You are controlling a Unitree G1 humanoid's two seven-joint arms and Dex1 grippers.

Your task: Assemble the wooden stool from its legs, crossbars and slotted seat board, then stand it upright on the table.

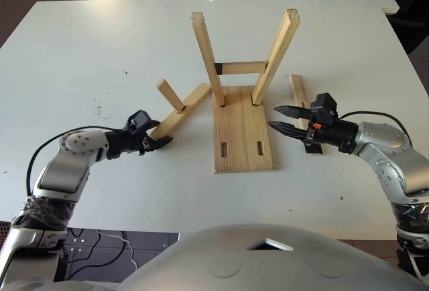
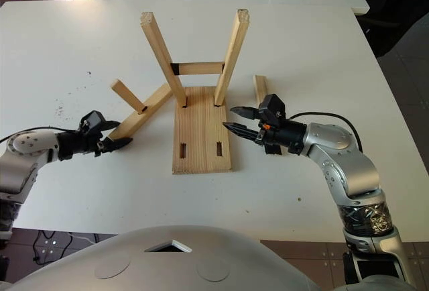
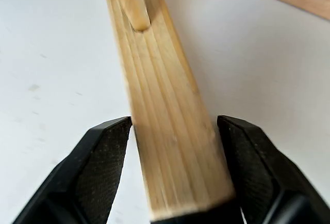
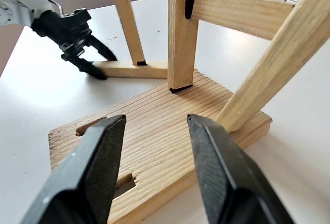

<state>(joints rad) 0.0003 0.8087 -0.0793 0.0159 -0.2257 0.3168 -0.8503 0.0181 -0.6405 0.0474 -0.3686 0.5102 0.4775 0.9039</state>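
The seat board (image 1: 242,133) lies flat on the tabletop (image 1: 80,49), 2 legs (image 1: 205,56) standing in it. The left jaws straddle, open, the loose leg (image 1: 182,112) beside it; the right jaws hang open and empty at the board's right edge.

Left pincer (image 1: 163,143) and right pincer (image 1: 273,117) both gape, held low, pointing inward toward each other

Right gripper (image 4: 155,117), jaws apart, faces the slotted seat board (image 4: 170,106).
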